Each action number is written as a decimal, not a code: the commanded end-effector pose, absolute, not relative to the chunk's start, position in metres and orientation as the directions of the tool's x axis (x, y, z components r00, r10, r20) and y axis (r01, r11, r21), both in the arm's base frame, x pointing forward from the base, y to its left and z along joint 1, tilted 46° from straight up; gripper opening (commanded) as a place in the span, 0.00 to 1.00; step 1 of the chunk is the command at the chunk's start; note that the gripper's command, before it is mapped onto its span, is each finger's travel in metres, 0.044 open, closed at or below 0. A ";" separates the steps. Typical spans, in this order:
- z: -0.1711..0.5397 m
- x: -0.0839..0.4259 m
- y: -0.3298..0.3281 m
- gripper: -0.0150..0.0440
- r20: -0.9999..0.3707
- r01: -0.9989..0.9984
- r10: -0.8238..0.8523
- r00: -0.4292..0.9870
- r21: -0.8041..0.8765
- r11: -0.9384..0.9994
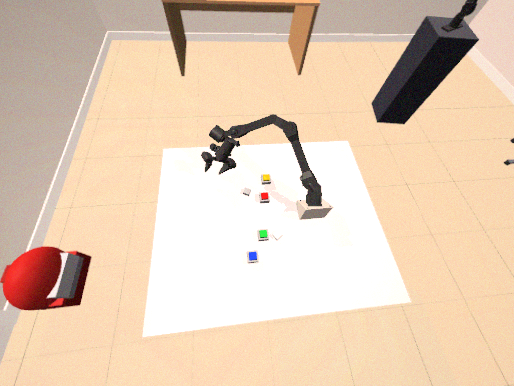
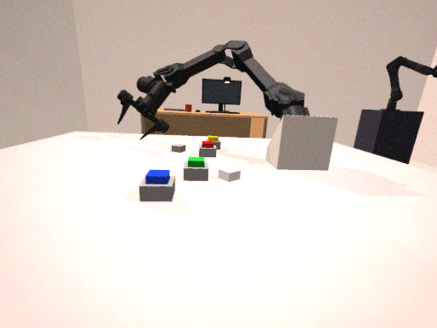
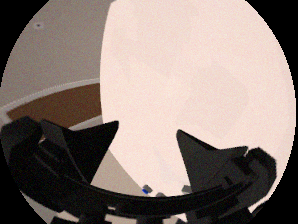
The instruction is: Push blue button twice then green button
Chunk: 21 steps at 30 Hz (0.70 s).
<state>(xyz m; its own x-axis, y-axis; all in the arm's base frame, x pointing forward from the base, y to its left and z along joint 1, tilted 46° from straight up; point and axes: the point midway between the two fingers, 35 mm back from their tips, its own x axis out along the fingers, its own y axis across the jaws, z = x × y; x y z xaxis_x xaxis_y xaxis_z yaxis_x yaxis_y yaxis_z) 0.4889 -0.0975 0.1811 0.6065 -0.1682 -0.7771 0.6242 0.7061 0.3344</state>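
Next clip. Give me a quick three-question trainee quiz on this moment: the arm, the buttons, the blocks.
1. True or false: the gripper is pressing the blue button.
2. In the top view, which button lies nearest the gripper? A. yellow button B. green button C. blue button
3. Fill in: the white block sits right beside the ____ button.

Key
1. False. The gripper hangs open and holds nothing, above the far corner of the white mat, well away from the blue button.
2. A. The yellow button is closest; the blue one is the farthest of the four.
3. Green.
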 end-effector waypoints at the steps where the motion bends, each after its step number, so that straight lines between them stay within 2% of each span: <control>1: 0.143 0.492 -0.046 0.93 -0.847 0.619 -0.142 0.511 0.248 0.746; 11: 0.041 0.453 0.098 0.93 -0.955 0.476 -0.200 0.221 -0.074 0.876; 21: -0.035 0.364 0.203 0.93 -0.895 0.174 -0.441 0.074 -0.424 0.889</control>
<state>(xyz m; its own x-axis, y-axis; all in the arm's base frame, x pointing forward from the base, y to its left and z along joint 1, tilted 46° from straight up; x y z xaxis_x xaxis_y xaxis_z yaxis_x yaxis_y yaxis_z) 0.3868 0.1847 -0.0196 0.0876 -0.3698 -0.9250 0.2484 0.9073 -0.3392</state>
